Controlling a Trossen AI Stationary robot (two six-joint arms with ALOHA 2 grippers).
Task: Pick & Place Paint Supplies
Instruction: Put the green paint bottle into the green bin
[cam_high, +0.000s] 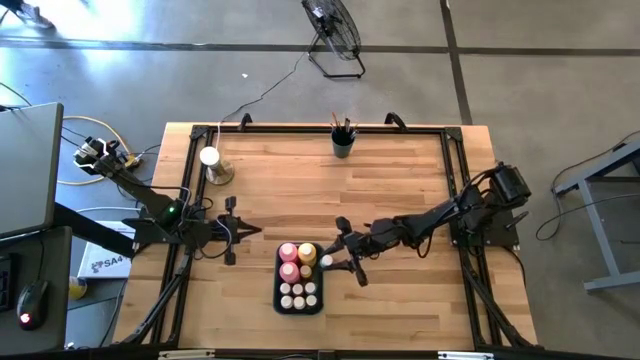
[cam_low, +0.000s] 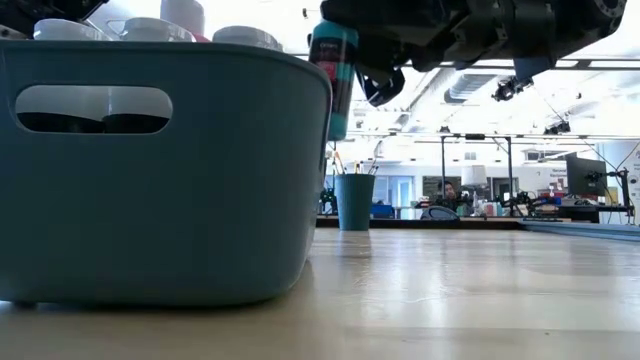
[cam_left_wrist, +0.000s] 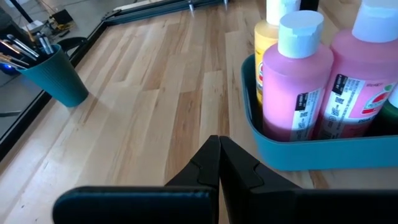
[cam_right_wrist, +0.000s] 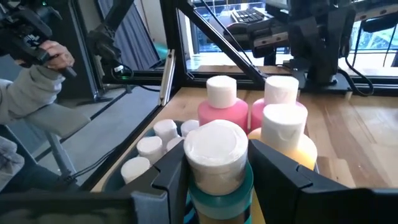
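Observation:
A teal bin near the table's front middle holds two tall pink squeeze bottles, a yellow one and several small white-capped paint bottles. My right gripper is shut on a small teal paint bottle with a white cap, just outside the bin's right wall and near its rim. A teal cup of dark-handled paintbrushes stands at the table's far edge. My left gripper waits shut to the left of the bin, holding nothing. My right gripper pinches the small bottle between its two fingers, on the sides of the teal body right under the white cap. The fingers come nearly level from the table's right side. The bottle stands upright, lifted clear of the table.
A white knob on a round tan base stands at the far left of the table. Black frame rails run along the table's sides. Bare wood lies between the bin and the cup. A person's sleeve shows beyond the table.

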